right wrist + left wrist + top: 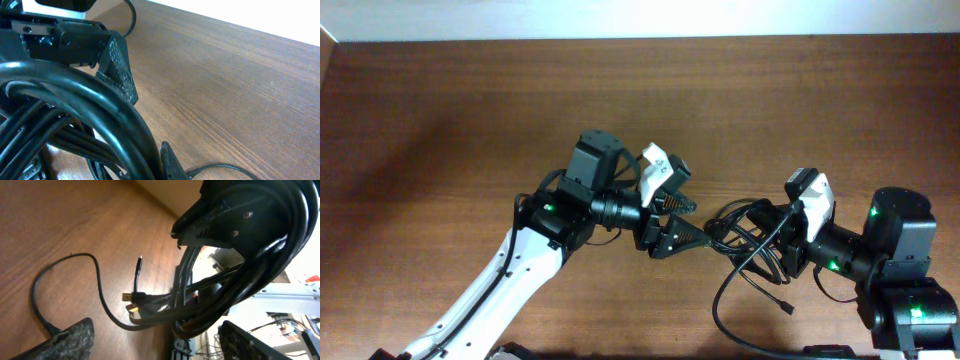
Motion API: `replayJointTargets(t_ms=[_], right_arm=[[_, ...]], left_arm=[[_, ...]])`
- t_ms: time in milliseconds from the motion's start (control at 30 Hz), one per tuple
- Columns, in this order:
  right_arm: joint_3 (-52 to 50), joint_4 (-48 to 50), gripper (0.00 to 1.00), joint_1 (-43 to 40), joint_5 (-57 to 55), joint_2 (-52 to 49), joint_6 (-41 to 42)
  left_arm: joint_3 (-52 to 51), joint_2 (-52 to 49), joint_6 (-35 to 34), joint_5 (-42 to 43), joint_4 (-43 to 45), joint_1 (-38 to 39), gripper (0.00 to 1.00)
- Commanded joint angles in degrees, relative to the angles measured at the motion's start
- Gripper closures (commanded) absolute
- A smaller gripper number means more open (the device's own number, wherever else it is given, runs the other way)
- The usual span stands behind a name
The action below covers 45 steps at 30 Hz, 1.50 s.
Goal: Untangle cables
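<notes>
The cables are a bundle of thin black loops held well above the brown table, right of centre. My right gripper is shut on the bundle. In the right wrist view the loops fill the left side against its finger. My left gripper is open at the bundle's left edge. In the left wrist view its two fingers straddle the hanging loops without closing. One loose strand curves down above the table, and small plug ends stick out of the bundle.
The table's far edge meets a white wall. A loose strand hangs in a curve above the wood in front of the left gripper. Both arms come in from the near side and meet right of centre.
</notes>
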State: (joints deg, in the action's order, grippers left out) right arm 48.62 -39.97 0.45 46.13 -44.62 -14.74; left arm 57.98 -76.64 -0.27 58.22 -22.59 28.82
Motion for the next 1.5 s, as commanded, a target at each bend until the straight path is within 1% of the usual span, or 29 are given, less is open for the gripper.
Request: replayJointTargets(t_ms=[0, 33, 100, 133, 167, 200, 233, 300, 333, 500, 533, 567, 600, 667, 733, 800, 867, 933, 967, 1000, 1133, 1200, 1300, 1467], right_arm=[[0.24, 0.24, 0.96, -0.09, 1.70, 0.22, 0.70], [0.24, 0.11, 0.96, -0.09, 1.70, 0.22, 0.70], [0.24, -0.24, 0.96, -0.09, 1.84, 0.22, 0.70], [0.24, -0.26, 0.96, -0.09, 2.36, 0.22, 0.68], [0.24, -0.24, 0.96, -0.09, 3.02, 0.22, 0.68], [0.24, -0.26, 0.96, -0.09, 3.19, 0.22, 0.68], [0.24, -0.26, 0.96, -0.09, 3.19, 0.22, 0.68], [0.24, -0.33, 0.96, -0.09, 3.19, 0.22, 0.68], [0.24, -0.37, 0.96, -0.09, 3.19, 0.22, 0.70], [0.24, -1.01, 0.96, -0.09, 3.17, 0.22, 0.68], [0.24, -1.14, 0.96, -0.09, 3.17, 0.22, 0.68], [0.24, -1.31, 0.96, -0.09, 3.15, 0.22, 0.68], [0.24, -1.40, 0.96, -0.09, 3.15, 0.22, 0.68], [0.24, -1.36, 0.96, -0.11, 3.13, 0.22, 0.66], [0.24, -1.36, 0.96, -0.11, 2.73, 0.22, 0.66], [0.24, -1.36, 0.96, -0.09, 2.73, 0.22, 0.66], [0.24, -1.38, 0.96, -0.11, 2.75, 0.22, 0.68], [0.24, -2.05, 0.96, -0.09, 2.75, 0.24, 0.68], [0.24, -2.73, 0.96, -0.09, 2.75, 0.24, 0.68], [0.24, -2.89, 0.96, -0.09, 2.75, 0.24, 0.68], [0.24, -2.71, 0.96, -0.09, 2.78, 0.24, 0.70], [0.24, -2.80, 0.96, -0.09, 2.75, 0.24, 0.70], [0.24, -4.37, 0.96, -0.09, 2.75, 0.22, 0.70], [0.24, -5.73, 0.96, -0.09, 2.75, 0.22, 0.70]], left_arm=[[0.20, 0.59, 2.10, 0.02, -0.20, 1.99, 0.14], [0.20, 0.59, 2.73, 0.00, -0.20, 2.62, 0.14], [0.20, 0.59, 4.52, -0.02, -0.17, 3.85, 0.05], [0.20, 0.59, 5.38, -0.04, -0.09, 4.11, 0.06], [0.20, 0.59, 6.54, -0.07, -0.07, 4.09, 0.16], [0.20, 0.59, 6.62, -1.55, -0.04, 4.09, 0.43], [0.20, 0.59, 6.60, -2.38, -0.04, 4.09, 0.71], [0.20, 0.59, 6.60, -2.54, 0.02, 4.09, 0.94], [0.20, 0.59, 6.60, -2.54, 0.00, 4.09, 1.00], [0.20, 0.59, 5.81, -2.54, 0.04, 4.09, 1.00], [0.20, 0.59, 4.35, -2.58, 0.24, 4.04, 1.00], [0.20, 0.59, 1.03, -3.10, 1.16, 3.91, 1.00], [0.20, 0.59, -4.20, -3.96, 2.45, 3.61, 1.00], [0.20, 0.59, -17.20, -7.23, 3.87, 2.40, 1.00], [0.20, 0.59, -24.35, -11.98, 3.43, 2.25, 1.00], [0.20, 0.59, -29.11, -15.76, 3.39, 2.25, 1.00], [0.20, 0.59, -30.58, -16.81, 3.21, 2.23, 1.00], [0.20, 0.59, -33.97, -20.63, 2.97, 2.23, 1.00], [0.20, 0.59, -36.17, -23.82, 2.51, 2.23, 1.00], [0.20, 0.59, -36.68, -24.94, 2.27, 2.10, 1.00], [0.20, 0.59, -36.68, -25.05, 2.27, -0.46, 1.00], [0.20, 0.59, -38.91, -25.05, 2.01, -2.60, 1.00], [0.20, 0.59, -46.38, -25.05, 1.90, -5.55, 1.00], [0.20, 0.59, -55.69, -25.07, 1.90, -6.01, 1.00]])
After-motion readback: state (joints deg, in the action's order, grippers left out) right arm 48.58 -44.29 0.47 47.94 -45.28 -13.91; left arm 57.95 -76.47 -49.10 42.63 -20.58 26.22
